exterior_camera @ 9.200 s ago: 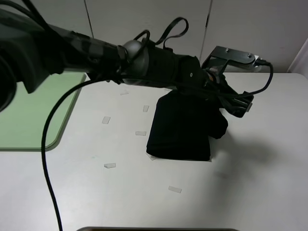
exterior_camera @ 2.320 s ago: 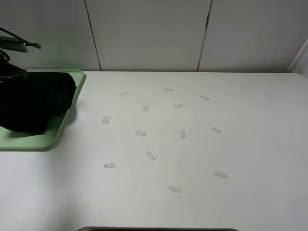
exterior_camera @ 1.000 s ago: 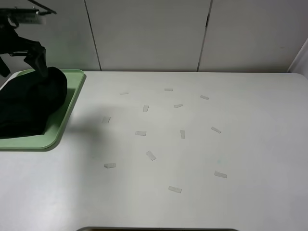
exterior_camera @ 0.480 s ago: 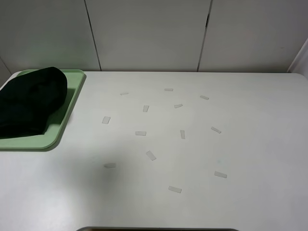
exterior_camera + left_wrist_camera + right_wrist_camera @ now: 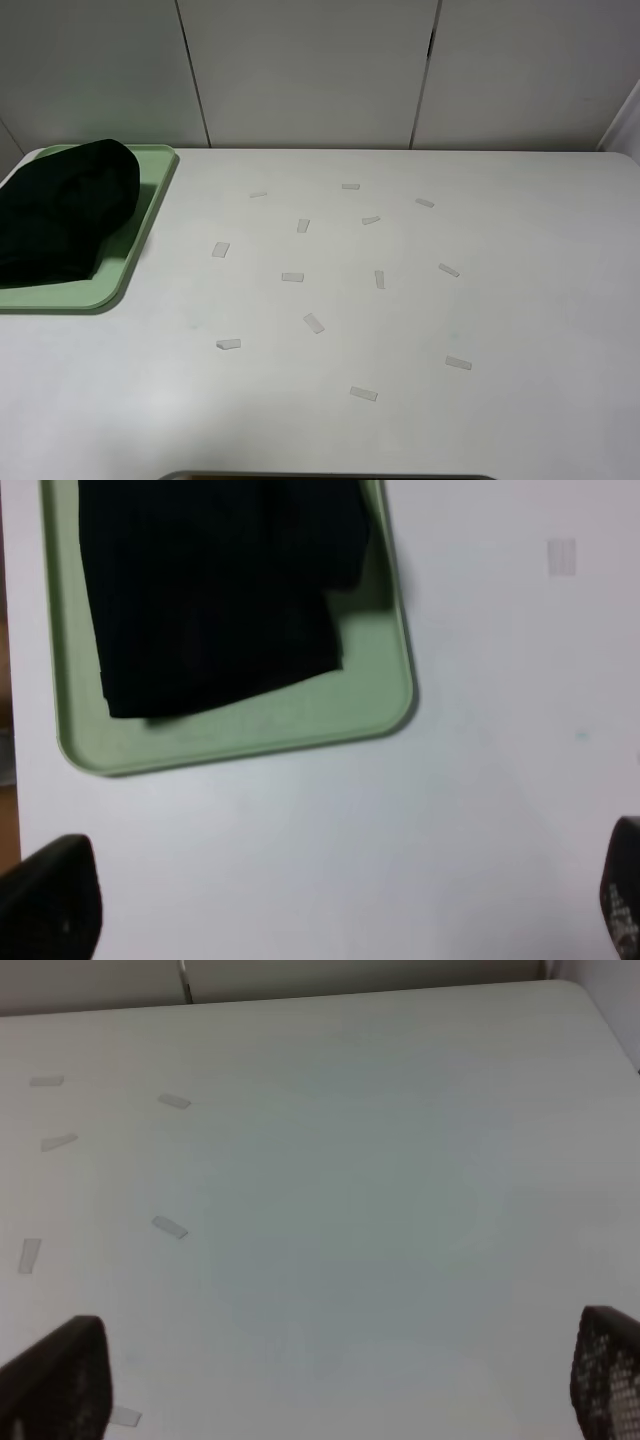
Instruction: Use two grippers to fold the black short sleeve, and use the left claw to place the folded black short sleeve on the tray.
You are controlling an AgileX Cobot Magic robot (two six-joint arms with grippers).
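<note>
- The black short sleeve [image 5: 62, 210], folded into a dark bundle, lies on the tray [image 5: 150, 218], which sits at the table's [image 5: 420, 330] nine to ten o'clock edge in the high view.
- In the left wrist view the cloth [image 5: 215, 590] covers most of the tray [image 5: 380, 695]; one fold comes close to the rim on one long side but stays inside it.
- The left gripper [image 5: 330, 920] hangs above bare table near the tray, its fingers spread wide apart and holding nothing.
- The right gripper [image 5: 330, 1380] is likewise spread wide and empty, over the table's three o'clock side beside scattered tape strips [image 5: 314, 322].
- The task looks finished.
- Risk: the loosely mounded bundle could relax and slump across the rim, since nothing pins it.
- Risk: a low pass by either arm could snag the cloth and drag it off the tray.
</note>
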